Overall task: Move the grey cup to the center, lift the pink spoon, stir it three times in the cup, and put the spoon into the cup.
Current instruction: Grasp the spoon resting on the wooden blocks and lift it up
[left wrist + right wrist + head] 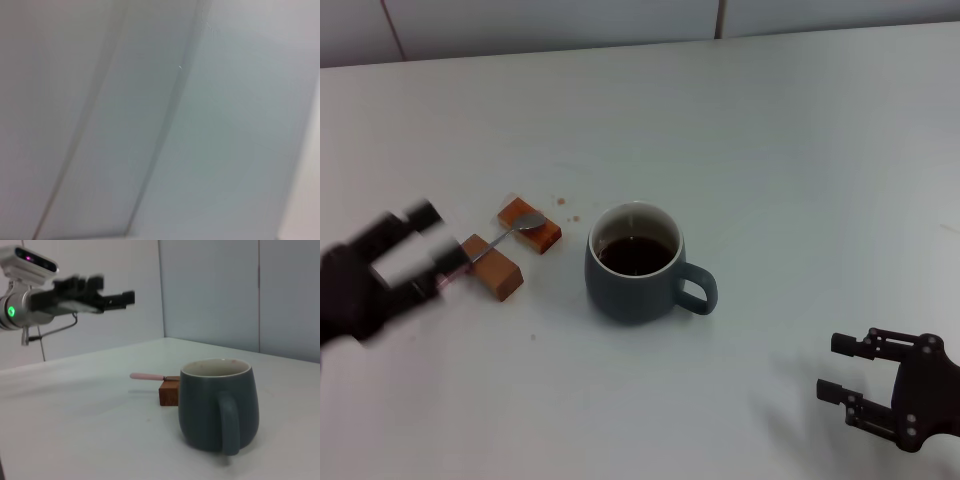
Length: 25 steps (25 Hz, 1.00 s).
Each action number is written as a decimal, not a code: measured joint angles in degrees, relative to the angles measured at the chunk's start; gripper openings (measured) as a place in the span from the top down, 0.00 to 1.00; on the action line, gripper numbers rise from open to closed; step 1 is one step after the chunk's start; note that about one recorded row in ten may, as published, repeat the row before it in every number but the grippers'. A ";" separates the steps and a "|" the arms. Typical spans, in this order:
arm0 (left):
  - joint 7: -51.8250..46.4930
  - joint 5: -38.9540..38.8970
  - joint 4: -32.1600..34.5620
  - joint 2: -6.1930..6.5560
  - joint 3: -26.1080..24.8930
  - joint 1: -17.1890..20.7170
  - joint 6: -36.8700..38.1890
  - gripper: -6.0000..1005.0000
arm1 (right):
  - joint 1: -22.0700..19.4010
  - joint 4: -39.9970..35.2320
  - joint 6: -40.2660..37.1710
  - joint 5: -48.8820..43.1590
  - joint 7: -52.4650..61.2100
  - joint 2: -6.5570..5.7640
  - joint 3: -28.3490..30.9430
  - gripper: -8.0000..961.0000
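**Right arm low at the near edge, left arm raised, mug and spoon between them**

Nearest the head camera, the right gripper point(842, 372) sits at about five o'clock in the view, low over the table point(800, 150), its two dark fingers spread apart with nothing between them. At about eight o'clock the left gripper point(420, 245) hangs blurred above the tabletop, fingers parted and empty as far as the smear allows; the right wrist view shows it raised well clear of the surface point(112, 297).

At the middle of the table stands the grey cup point(633, 268), upright, dark liquid inside, its handle turned toward four o'clock. From the right wrist the cup point(219, 409) fills the foreground, handle facing the lens.

At nine o'clock from the cup, near but not touching it, two wooden blocks point(492, 266) lie side by side with a gap between them. The pink spoon point(515, 228) bridges them, bowl on the farther block, pink handle point(150, 376) reaching toward the left gripper.

Bare white tabletop runs wide from twelve to three o'clock, and between the cup and the right gripper. A few small brown specks point(566, 207) dot the surface just past the blocks. The table's far edge meets a pale panelled wall point(550, 20).
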 joint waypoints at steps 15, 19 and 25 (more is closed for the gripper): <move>-63.14 -0.86 3.63 5.05 -9.74 3.38 -6.33 0.16 | 1.15 -0.99 -0.60 0.71 0.27 -0.20 0.00 0.44; -67.29 3.50 3.92 4.96 -9.75 3.79 -8.44 0.16 | 1.35 -1.01 -0.61 0.73 0.27 -0.18 0.00 0.44; -69.11 8.51 3.50 4.31 -9.83 4.06 -11.41 0.16 | 1.63 -1.01 -0.64 1.22 0.20 -0.18 0.00 0.44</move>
